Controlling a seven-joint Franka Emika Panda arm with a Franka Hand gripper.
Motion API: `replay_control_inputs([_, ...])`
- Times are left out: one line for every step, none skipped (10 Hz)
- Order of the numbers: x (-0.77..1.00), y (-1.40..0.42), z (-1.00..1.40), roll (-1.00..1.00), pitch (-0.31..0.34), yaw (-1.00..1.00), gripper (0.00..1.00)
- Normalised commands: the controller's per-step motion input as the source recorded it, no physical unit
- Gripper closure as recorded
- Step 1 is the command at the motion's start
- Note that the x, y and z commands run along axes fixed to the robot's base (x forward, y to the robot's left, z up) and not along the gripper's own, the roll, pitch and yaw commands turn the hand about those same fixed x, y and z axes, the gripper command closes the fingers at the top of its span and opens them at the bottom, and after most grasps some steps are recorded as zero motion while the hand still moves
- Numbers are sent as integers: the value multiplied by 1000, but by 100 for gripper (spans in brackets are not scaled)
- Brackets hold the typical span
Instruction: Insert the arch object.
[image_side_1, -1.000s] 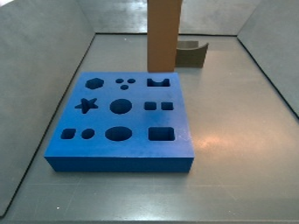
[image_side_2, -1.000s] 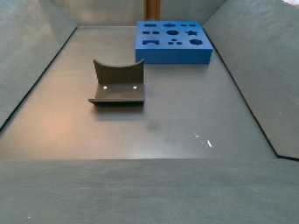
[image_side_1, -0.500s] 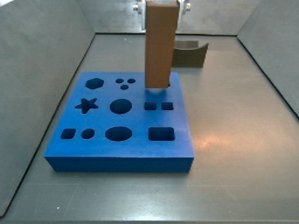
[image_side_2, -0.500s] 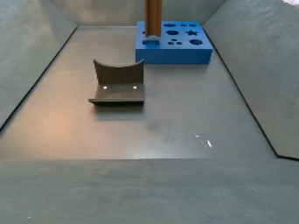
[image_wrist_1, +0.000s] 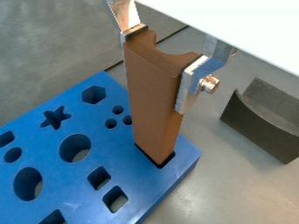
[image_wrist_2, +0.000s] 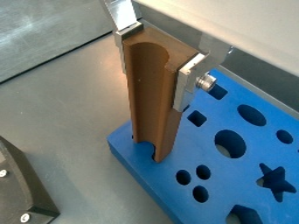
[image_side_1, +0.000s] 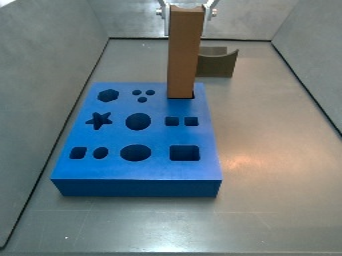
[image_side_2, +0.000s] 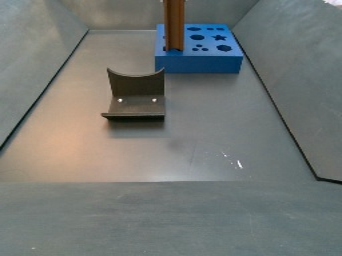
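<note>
nearest us in a side view lies bare grey desk (image_side_2: 174, 170); beyond it stands the dark fixture (image_side_2: 134, 95), its curved upright rising from a base plate. farther back, at about 1 o'clock from the fixture and well apart from it, we see the blue board (image_side_2: 201, 62) with its shaped cut-outs. the arch object (image_side_2: 174, 25), a tall light-brown piece, stands upright on the board's corner.

in a wrist view we see the curved channel running down one face of the arch object (image_wrist_2: 146, 92), with its lower end set into a cut-out by the board's edge. the gripper (image_wrist_2: 158, 57) hangs over the board, its jaws closed onto the piece's upper part, one silver finger (image_wrist_1: 197, 79) pressed flat on each side.

from the opposite side view, the board (image_side_1: 134, 175) comes first, the arch object (image_side_1: 185, 55) rises near its far edge at 1 o'clock, and the fixture (image_side_1: 218, 63) sits just behind.
</note>
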Motion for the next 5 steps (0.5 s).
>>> replay_control_inputs([54,0,-286,0,0,-160,100])
replay_control_inputs([31,0,-317,-13,-39,-197,100])
replay_control_inputs([86,-49,-317,-31,-53,-194,100])
replay_control_inputs([149,-63,-349,-44,-47,-137,100])
replay_control_inputs([243,-31,-400,-50,0,-46,100])
